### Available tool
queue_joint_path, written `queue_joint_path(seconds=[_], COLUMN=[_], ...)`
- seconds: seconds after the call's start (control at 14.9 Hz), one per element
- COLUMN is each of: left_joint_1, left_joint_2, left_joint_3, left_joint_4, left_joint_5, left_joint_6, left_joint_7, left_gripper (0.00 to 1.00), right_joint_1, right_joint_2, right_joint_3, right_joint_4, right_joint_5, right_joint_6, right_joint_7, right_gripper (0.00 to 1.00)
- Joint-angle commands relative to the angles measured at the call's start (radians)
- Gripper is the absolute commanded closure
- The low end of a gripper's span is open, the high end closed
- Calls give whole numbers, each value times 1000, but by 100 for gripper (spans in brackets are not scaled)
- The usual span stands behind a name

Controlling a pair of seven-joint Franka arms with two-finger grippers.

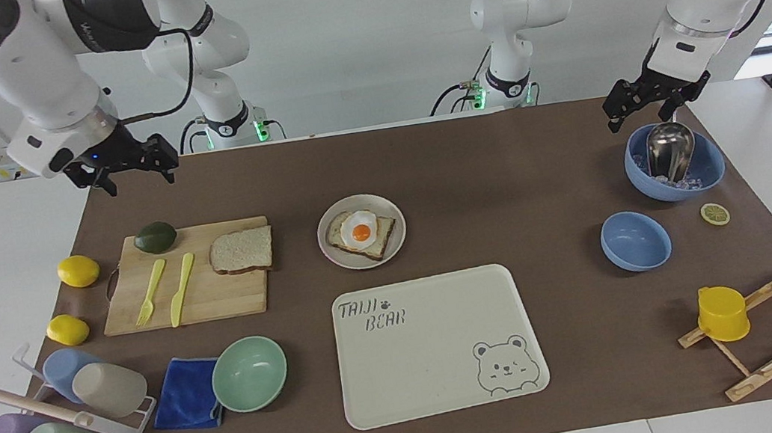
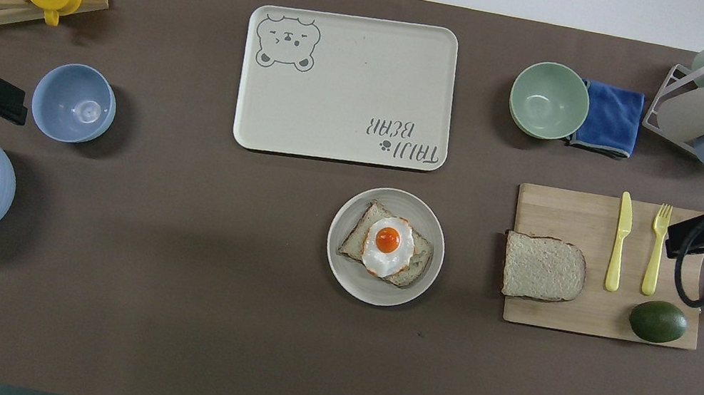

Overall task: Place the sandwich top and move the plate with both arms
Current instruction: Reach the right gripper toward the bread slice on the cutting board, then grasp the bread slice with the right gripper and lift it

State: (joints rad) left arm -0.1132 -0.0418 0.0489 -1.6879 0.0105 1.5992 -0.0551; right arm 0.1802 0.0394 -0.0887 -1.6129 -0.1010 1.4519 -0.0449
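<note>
Brown matting covers the desk, where the pale speckled bread slice [image 1: 242,250] lies on a wooden cutting board [image 1: 216,301], beside the round beige plate [image 1: 397,239] holding egg toast [image 1: 361,235]. Both tools hang empty with fingers apart: the right tool [image 1: 129,165] up near the board's end, likeliest to fetch the slice, the left tool [image 1: 645,106] waiting above a blue ice bowl [image 1: 710,165].

Bread [image 1: 242,250]: my plain crusted slice, flat on the board's edge.
Plate [image 1: 394,244]: round, beige, beside it, carrying egg toast.
</note>
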Motion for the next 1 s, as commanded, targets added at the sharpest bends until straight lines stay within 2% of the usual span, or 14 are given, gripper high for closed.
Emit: queue_joint_path(seconds=[0.0, 0.13, 0.4, 0.6, 0.74, 0.94], left_joint_1=[7, 7, 7, 7, 7, 7], left_joint_2=[-9, -9, -9, -9, -9, -9], left_joint_3=[-4, -4, -4, -4, -4, -4], left_joint_4=[1, 1, 1, 1, 1, 1], left_joint_5=[3, 3, 3, 3, 3, 3], left_joint_6=[-10, -10, -10, -10, -10, -10], left_joint_7=[4, 4, 4, 4, 4, 4], left_gripper=[0, 0, 0, 0, 0, 0], right_joint_1=[100, 139, 173, 177, 238, 301], right_joint_2=[65, 92, 71, 86, 117, 146], right_joint_3=[4, 4, 4, 7, 6, 7], right_joint_4=[-24, -82, -342, -435, -455, -475], right_joint_5=[-45, -49, -72, -72, -89, -248], right_joint_6=[31, 106, 417, 549, 571, 548], right_joint_7=[147, 235, 342, 407, 424, 591], right_gripper=[0, 0, 0, 0, 0, 0])
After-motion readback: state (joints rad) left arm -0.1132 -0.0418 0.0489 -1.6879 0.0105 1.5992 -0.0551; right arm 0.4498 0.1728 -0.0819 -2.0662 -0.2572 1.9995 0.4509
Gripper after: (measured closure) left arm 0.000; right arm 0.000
